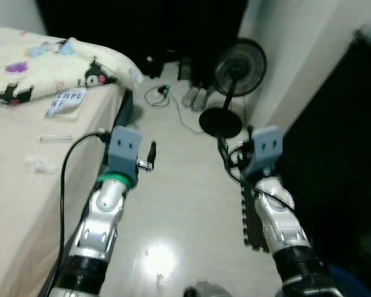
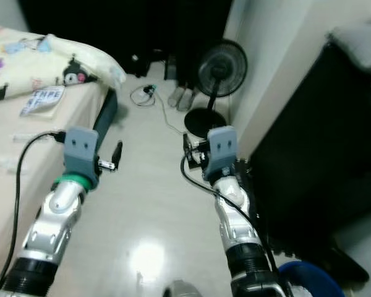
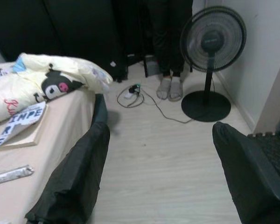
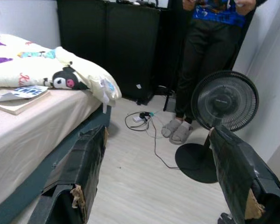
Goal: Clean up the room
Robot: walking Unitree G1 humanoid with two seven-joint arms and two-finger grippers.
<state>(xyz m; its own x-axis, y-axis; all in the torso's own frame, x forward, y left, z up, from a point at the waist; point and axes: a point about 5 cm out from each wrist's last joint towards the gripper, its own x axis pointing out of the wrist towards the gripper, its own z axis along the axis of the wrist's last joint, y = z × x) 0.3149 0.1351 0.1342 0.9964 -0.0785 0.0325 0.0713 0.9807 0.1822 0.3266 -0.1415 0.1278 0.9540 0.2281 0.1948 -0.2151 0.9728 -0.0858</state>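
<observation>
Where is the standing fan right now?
The standing fan stands on the floor ahead of the robot, toward its right, close to the white wall, beside a person's grey-socked feet and a power strip.

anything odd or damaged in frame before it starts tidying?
Yes. The right gripper's finger pads look torn, with tan material showing at the frayed edges. A loose cable with a plug coil trails across the floor toward the fan. A book and small wrappers lie on the bed.

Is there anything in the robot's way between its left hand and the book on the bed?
Nothing visible. The left gripper, open, hangs over bare floor beside the bed; the book lies ahead on the mattress with open space between.
</observation>
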